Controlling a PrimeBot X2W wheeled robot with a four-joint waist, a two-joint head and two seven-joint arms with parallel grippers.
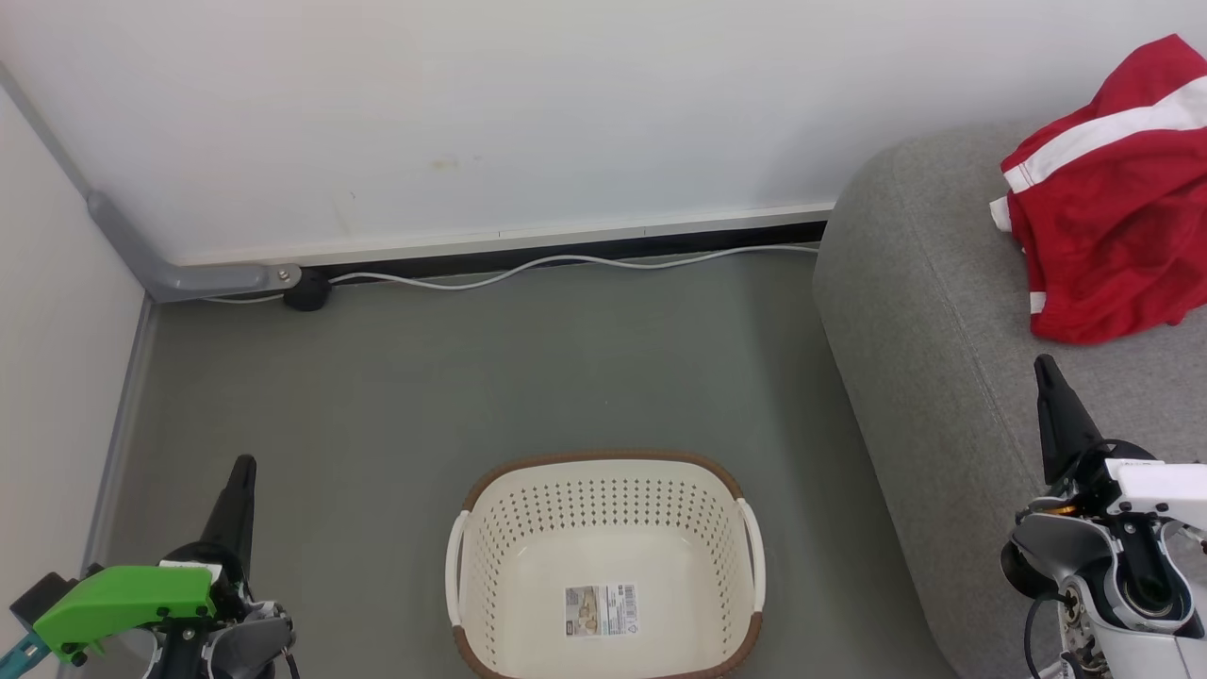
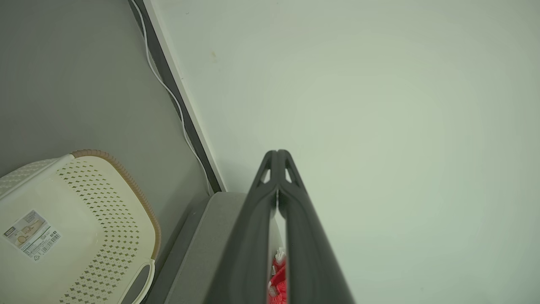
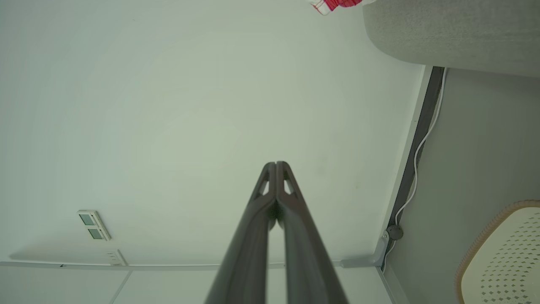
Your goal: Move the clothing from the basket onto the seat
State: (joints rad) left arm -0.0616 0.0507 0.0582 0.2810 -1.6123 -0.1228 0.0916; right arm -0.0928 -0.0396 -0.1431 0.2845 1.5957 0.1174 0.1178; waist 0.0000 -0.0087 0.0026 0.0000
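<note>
The bright red, white-striped soft clothing (image 1: 1103, 217) lies heaped on the large light grey upholstered seat (image 1: 924, 311), at one o'clock from our right end effector (image 1: 1045, 368), the nearer one. The cream-white perforated plastic basket (image 1: 603, 459) (only a sticker (image 1: 602, 609) inside) sits at three o'clock from our left end effector (image 1: 242, 469). Both have fingers pressed together, empty; we judge nothing remains.

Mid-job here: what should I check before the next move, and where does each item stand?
1. Basket emptied: ok, just a sticker inside.
2. Clothing on the seat: ok, though it runs past the picture's edge.
3. Left gripper free: ok, shut on nothing.
4. Right gripper free: ok, shut, apart from the clothing.
5. White cable clear of both grippers: ok.
</note>
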